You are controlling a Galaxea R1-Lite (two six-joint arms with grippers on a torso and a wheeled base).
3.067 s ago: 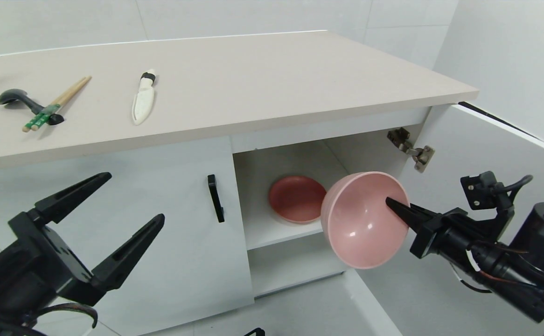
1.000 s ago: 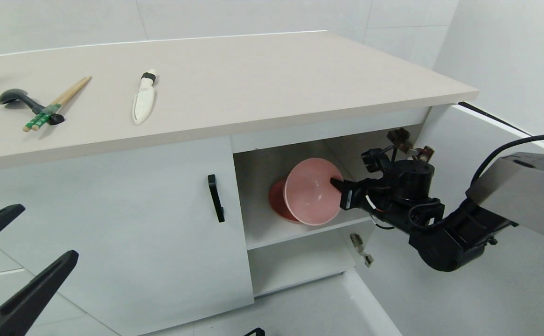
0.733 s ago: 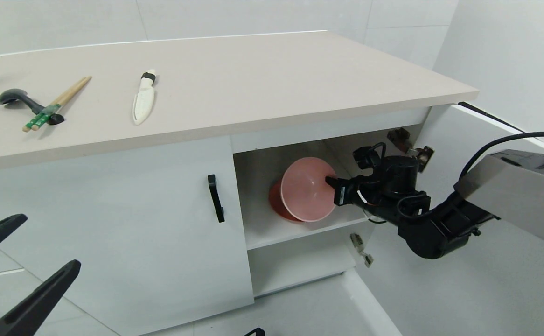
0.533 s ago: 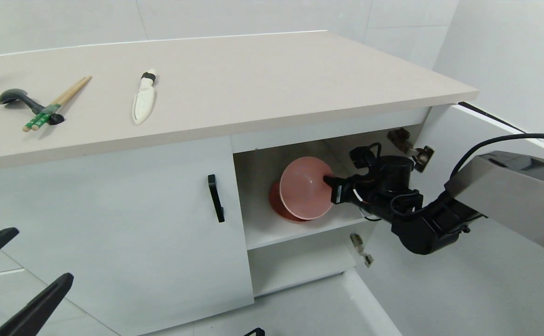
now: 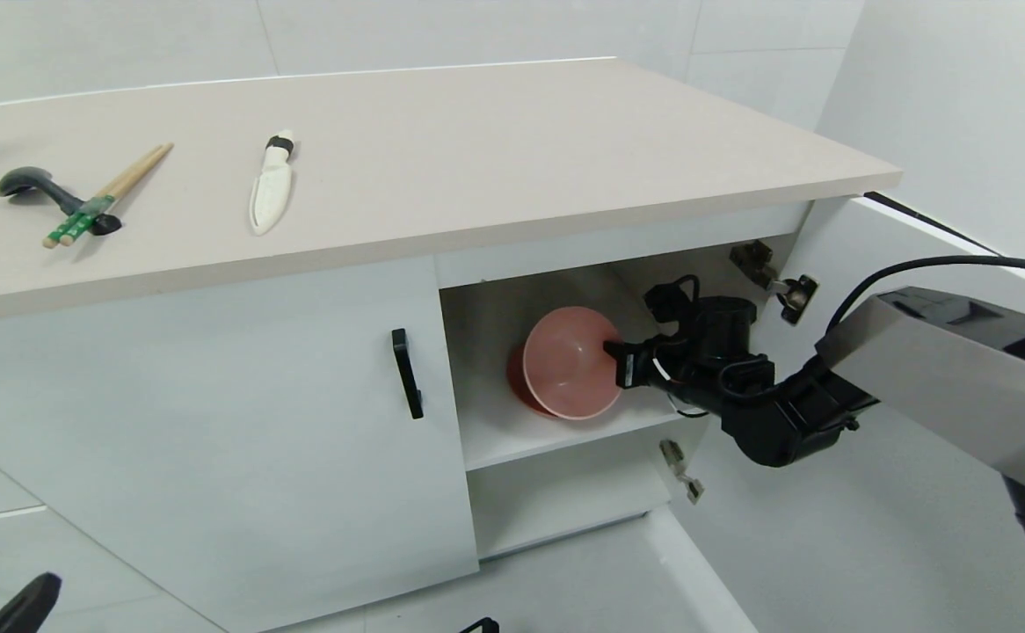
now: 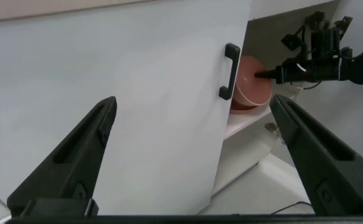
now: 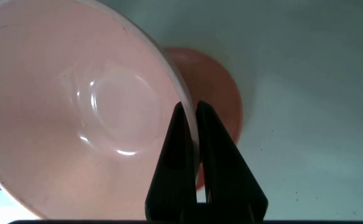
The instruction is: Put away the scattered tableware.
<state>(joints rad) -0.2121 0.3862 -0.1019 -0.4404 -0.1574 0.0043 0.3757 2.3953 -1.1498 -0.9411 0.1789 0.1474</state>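
Two right gripper (image 7: 190, 118) jaws pinch the rim of the pink bowl (image 7: 75, 106), red plate (image 7: 221, 93) just beyond them; left gripper (image 6: 192, 102) gapes wide, empty.

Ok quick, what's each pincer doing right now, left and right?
Left pincer: open, holding nothing.
Right pincer: shut on the rim of the pink bowl.
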